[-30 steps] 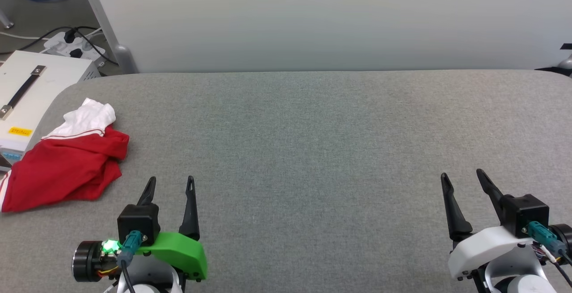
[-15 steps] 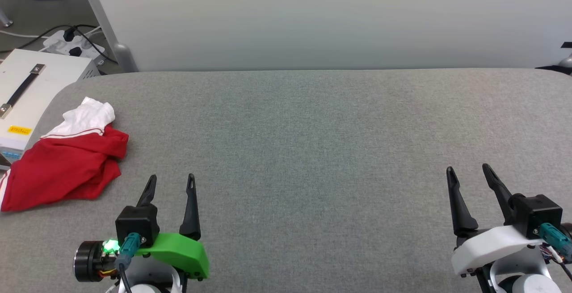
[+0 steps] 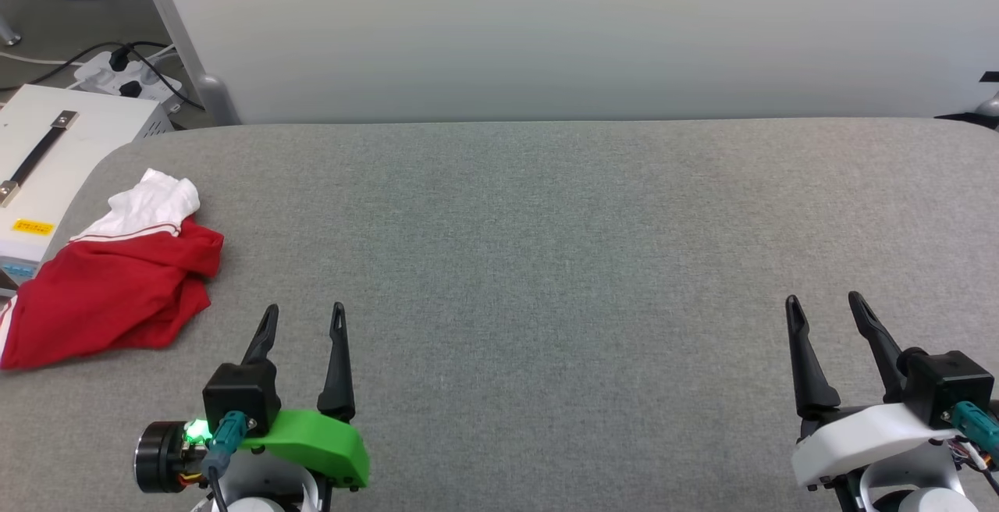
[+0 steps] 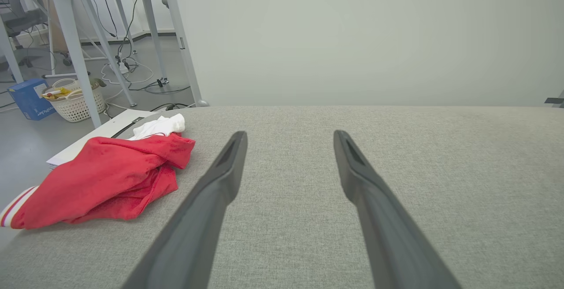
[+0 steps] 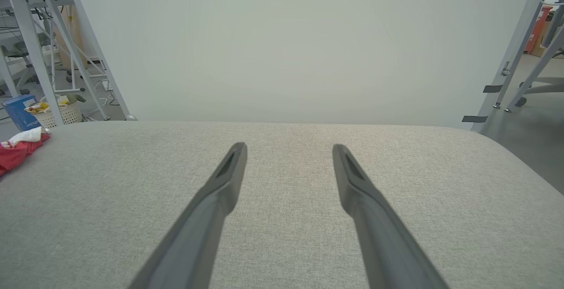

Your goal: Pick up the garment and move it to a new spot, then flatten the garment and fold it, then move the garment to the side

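The garment (image 3: 109, 293) lies crumpled at the left edge of the grey desk (image 3: 546, 247), with one white sleeve toward the far side. The left end effector (image 3: 304, 309) is wide and holds nothing, near the garment but not touching it. The right end effector (image 3: 823, 298) is also wide and empty, well apart from the garment.

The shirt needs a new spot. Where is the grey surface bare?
Bare patch: the grey surface from the garment rightward to its right end, between the white panel behind and the left gripper and right gripper on the near side. Crowded at the left end, where the crumpled garment lies.
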{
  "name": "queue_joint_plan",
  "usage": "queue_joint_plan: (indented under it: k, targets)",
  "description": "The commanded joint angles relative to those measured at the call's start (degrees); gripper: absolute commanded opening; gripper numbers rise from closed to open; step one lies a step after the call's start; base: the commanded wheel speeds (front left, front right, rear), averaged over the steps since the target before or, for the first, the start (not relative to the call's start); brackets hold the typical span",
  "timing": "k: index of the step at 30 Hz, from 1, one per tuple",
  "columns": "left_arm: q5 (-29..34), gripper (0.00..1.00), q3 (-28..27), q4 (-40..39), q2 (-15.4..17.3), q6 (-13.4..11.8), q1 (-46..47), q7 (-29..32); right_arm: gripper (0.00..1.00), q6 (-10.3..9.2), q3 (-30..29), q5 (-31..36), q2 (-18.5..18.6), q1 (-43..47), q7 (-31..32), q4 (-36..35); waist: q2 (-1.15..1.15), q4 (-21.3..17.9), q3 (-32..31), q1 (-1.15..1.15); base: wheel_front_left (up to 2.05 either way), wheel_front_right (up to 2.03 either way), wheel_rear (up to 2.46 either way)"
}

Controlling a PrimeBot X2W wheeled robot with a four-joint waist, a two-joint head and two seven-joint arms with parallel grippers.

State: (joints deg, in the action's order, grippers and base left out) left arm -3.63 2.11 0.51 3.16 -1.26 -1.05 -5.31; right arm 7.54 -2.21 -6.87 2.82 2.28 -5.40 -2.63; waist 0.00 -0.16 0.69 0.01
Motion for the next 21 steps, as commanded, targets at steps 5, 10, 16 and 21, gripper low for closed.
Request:
queue_joint_plan:
  k: [5,10,16,21]
  targets:
    - [-1.2,1.0,0.4,0.3,-0.1,-0.3,0.8,-1.1,1.0,-0.02,0.1,-1.4,0.0,0.9,-1.1,-0.5,0.0,-0.1,0.0,-0.01,0.0,0.0,0.0]
    - [-1.6,1.0,0.6,0.4,-0.1,-0.5,0.8,-1.7,1.0,-0.03,0.1,-1.8,0.0,1.2,-1.7,-0.6,0.0,-0.2,0.0,-0.01,0.0,0.0,0.0]
    - [-2.0,1.0,0.8,0.6,-0.1,-0.6,0.8,-2.4,1.0,-0.03,0.3,-1.8,0.0,1.6,-2.4,-0.4,0.0,-0.2,0.1,-0.01,0.0,0.0,0.0]
    - [-2.3,1.0,1.0,0.7,-0.2,-0.8,0.8,-3.0,1.0,-0.03,0.4,-2.0,0.0,1.8,-3.0,-0.3,0.0,-0.2,0.2,-0.01,0.0,0.0,0.0]
